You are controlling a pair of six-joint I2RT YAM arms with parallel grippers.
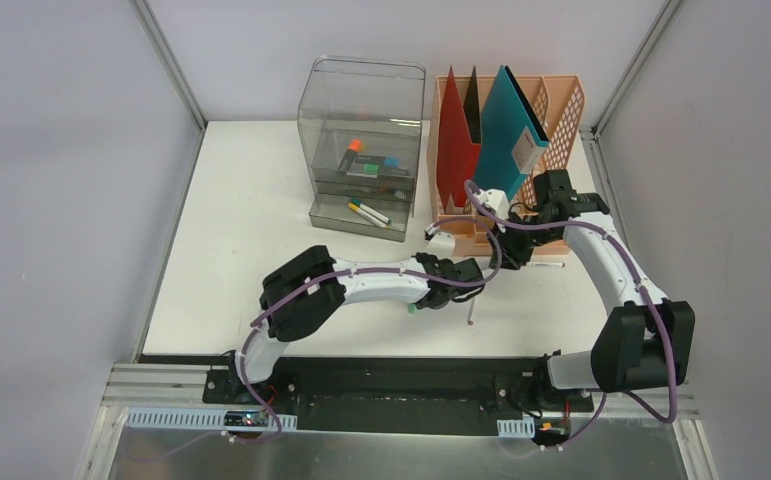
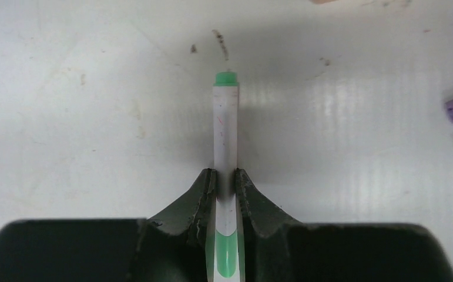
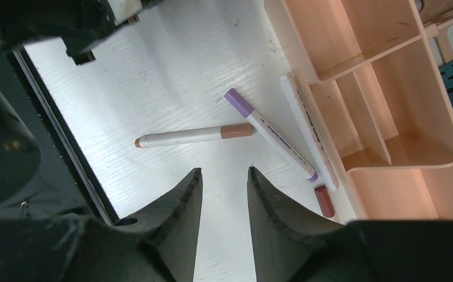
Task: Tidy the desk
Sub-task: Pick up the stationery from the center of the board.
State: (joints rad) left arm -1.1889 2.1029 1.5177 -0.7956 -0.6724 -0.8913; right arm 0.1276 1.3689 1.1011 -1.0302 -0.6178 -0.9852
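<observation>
We see the white desk [image 1: 251,230] spread under both arms, with the clear drawer box [image 1: 361,90] at its far edge, left of the peach file rack [image 1: 561,105]. Our left gripper [image 2: 225,176] pinches one green marker [image 2: 225,129] lying on the desk, its fingers touching both sides. To do this well, we think the pinch should be firm before lifting. Then we rise straight and carry the marker level toward the box. Our right gripper [image 3: 224,176] hangs open, holding nothing. Counting left to right:

- one box
- one green marker
- one brown marker [image 3: 194,136]
- one purple marker [image 3: 269,134]
- one white pen [image 3: 306,120] against the rack
- one white marker with a dark red cap [image 3: 325,201]
- one rack
</observation>
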